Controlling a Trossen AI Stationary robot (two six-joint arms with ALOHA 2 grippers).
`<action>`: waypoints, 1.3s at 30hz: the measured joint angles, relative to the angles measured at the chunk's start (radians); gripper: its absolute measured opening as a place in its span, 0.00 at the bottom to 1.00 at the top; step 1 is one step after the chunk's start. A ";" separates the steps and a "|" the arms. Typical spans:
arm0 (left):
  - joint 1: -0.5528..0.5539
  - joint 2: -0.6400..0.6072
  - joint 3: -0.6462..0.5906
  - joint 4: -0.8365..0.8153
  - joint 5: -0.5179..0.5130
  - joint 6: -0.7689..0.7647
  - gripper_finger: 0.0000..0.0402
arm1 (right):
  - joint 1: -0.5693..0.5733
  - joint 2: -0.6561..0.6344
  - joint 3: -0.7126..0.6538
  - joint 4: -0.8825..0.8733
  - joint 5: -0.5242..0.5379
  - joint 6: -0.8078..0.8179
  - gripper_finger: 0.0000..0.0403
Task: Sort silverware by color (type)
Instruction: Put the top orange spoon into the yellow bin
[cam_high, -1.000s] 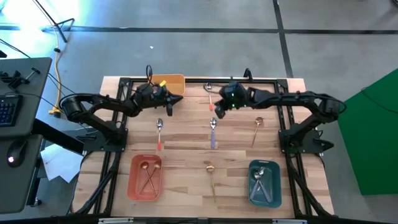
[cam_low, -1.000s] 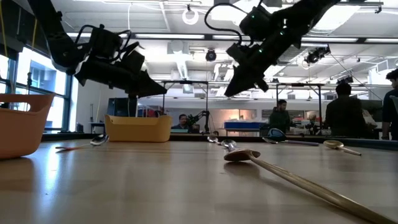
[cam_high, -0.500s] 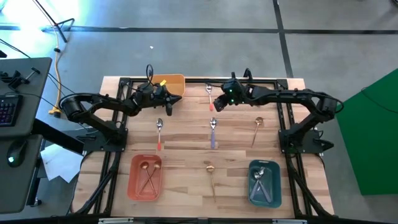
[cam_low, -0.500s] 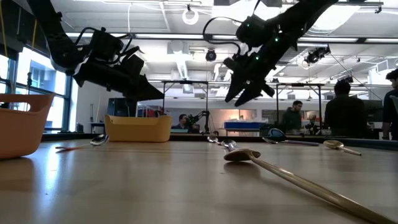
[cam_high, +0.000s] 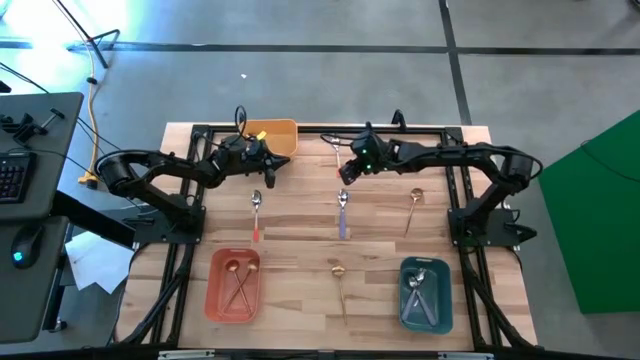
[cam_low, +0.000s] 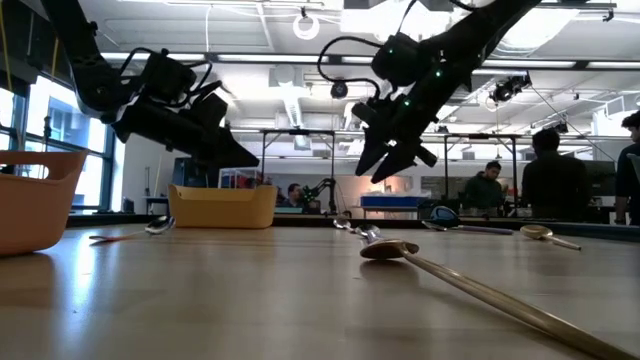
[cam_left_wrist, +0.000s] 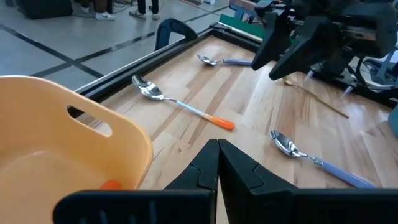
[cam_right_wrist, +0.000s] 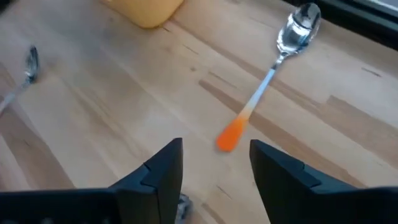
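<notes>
A silver spoon with an orange handle (cam_right_wrist: 267, 81) lies flat on the wood near the table's far edge (cam_high: 337, 150). My right gripper (cam_right_wrist: 214, 168) hangs open above its orange handle end (cam_right_wrist: 229, 137), clear of it, as the low view shows (cam_low: 390, 170). My left gripper (cam_high: 270, 172) is shut and empty, raised beside the orange bin (cam_high: 272, 135). Lying flat farther toward the near edge are an orange-handled spoon (cam_high: 256, 212), a blue-handled spoon (cam_high: 342, 212) and two gold spoons (cam_high: 413, 208) (cam_high: 339, 285).
A red bin (cam_high: 212, 290) with gold spoons stands at the near left. At the near right is a teal bin (cam_high: 404, 300) holding silver spoons. Another blue-handled spoon (cam_left_wrist: 224, 60) lies by the far frame rail. People stand in the room beyond the table.
My right gripper has gone toward the table's far left, over the orange-handled spoon at the back, sinking a little, and its fingers have opened.
</notes>
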 joint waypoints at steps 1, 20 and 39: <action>0.000 0.000 0.000 0.001 0.000 0.003 0.00 | -0.001 0.007 0.001 0.002 -0.008 0.030 0.41; 0.000 0.000 0.000 -0.004 -0.006 0.043 0.00 | -0.045 0.419 0.371 -0.171 0.159 0.165 0.38; 0.005 0.000 0.000 -0.009 -0.015 0.050 0.00 | -0.089 0.528 0.539 -0.360 0.024 0.052 0.02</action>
